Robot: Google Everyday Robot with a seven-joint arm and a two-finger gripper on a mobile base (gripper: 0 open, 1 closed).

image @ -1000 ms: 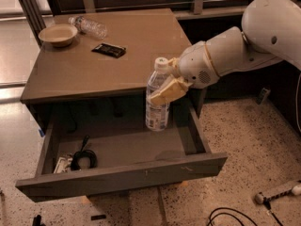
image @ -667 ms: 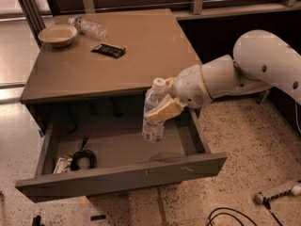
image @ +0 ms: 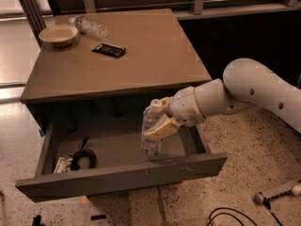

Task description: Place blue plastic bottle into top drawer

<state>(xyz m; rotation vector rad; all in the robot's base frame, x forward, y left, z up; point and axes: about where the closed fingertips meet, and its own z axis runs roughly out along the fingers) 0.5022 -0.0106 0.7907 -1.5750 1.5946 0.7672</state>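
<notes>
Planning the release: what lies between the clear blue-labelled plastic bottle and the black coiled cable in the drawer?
Bare drawer floor, in the camera view; the gripper holds the blue-labelled bottle at the drawer's right part.

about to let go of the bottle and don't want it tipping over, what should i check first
1. The drawer is open: ok, it is pulled well out.
2. The bottle is held: ok, the gripper is over the drawer's right part, jaws shut on the bottle's middle.
3. The bottle is within the drawer's walls: ok, its base sits behind the front panel.
4. The bottle is upright: ok, nearly so.
5. The base rests on the drawer floor: cannot tell.
6. The landing spot is free: ok, the cable lies at the left end, apart from the bottle.
</notes>
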